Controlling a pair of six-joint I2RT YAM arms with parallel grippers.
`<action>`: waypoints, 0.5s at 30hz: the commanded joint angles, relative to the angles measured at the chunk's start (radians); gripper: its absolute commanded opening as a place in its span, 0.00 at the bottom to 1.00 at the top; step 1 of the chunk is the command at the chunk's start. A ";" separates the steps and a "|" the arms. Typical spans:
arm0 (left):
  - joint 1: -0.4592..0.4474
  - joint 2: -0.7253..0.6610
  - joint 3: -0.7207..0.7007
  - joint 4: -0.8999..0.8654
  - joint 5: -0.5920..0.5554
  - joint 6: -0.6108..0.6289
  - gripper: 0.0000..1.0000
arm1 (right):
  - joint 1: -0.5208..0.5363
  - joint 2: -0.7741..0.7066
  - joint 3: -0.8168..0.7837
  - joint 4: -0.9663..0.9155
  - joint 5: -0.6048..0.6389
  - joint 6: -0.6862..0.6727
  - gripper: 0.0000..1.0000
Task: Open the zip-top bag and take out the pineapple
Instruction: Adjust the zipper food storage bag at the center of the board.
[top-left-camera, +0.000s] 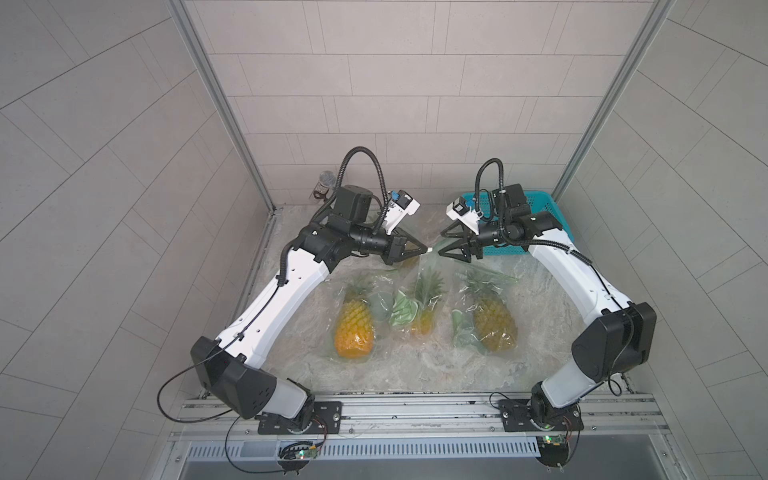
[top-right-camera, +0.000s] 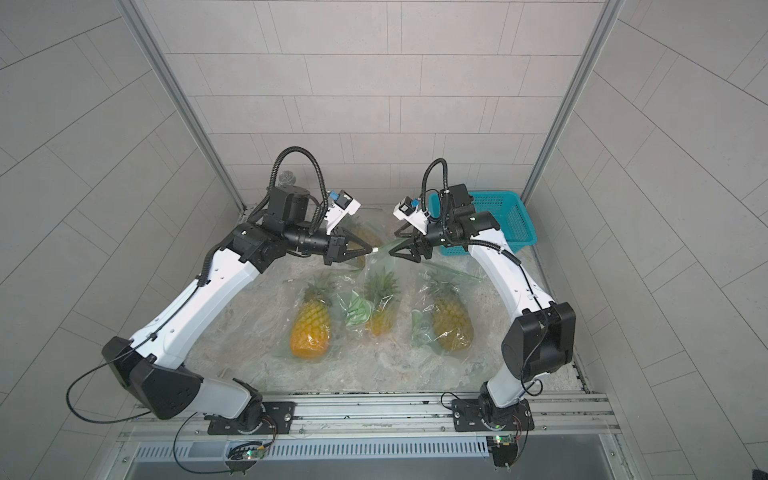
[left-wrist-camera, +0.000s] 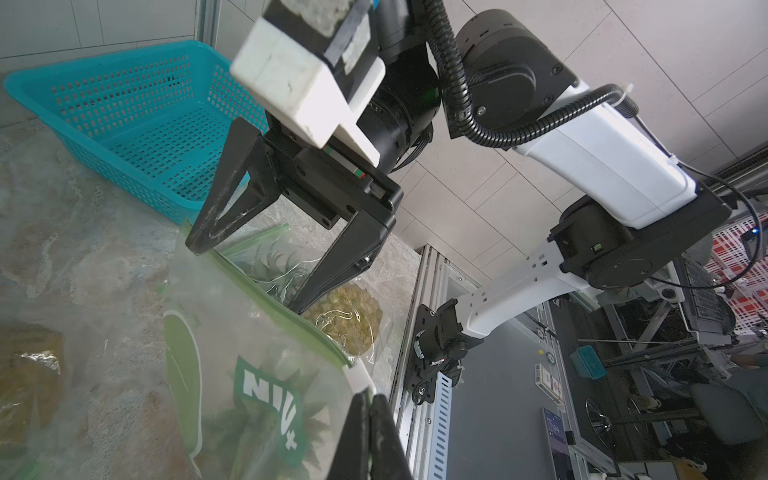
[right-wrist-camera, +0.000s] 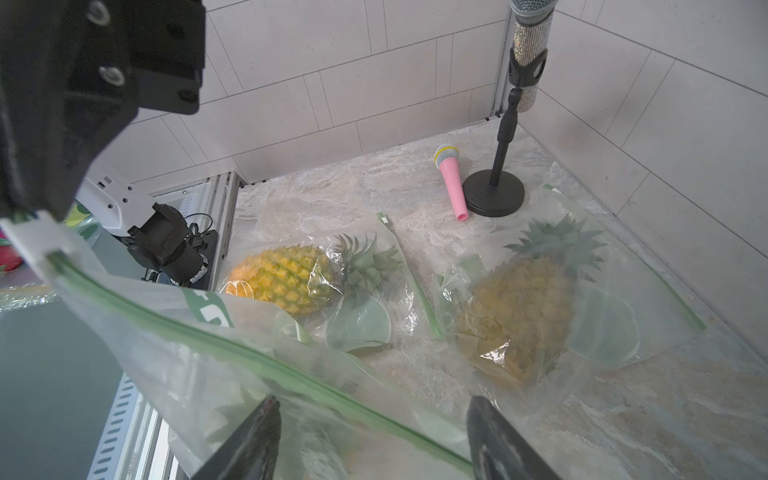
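- Zip-top bag (top-left-camera: 428, 274) was pictured hung above the middle of the table (top-left-camera: 415, 370), its white slider (left-wrist-camera: 359, 376) pinched in the closed left gripper (top-left-camera: 424, 249).
- Right gripper (top-left-camera: 441, 243) was spread wide, its fingers set either side of the green zip strip (right-wrist-camera: 249, 353); no contact could be confirmed.
- It was judged that the strip's far end should be clamped first, then the slider drawn straight along it with the film pulled taut.
- Pineapple (top-left-camera: 422, 322) was shown inside, crown toward the zip, through clear, creased, green-printed film; whether the seal had parted could not be told.
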 joint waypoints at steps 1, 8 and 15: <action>-0.004 0.000 0.032 -0.010 0.029 0.039 0.00 | 0.013 0.004 0.054 -0.076 -0.052 -0.079 0.73; -0.003 -0.009 0.031 -0.014 -0.001 0.041 0.00 | 0.036 0.079 0.141 -0.231 -0.045 -0.161 0.54; -0.002 -0.027 0.025 -0.040 -0.050 0.067 0.00 | 0.035 0.045 0.149 -0.198 -0.017 -0.080 0.00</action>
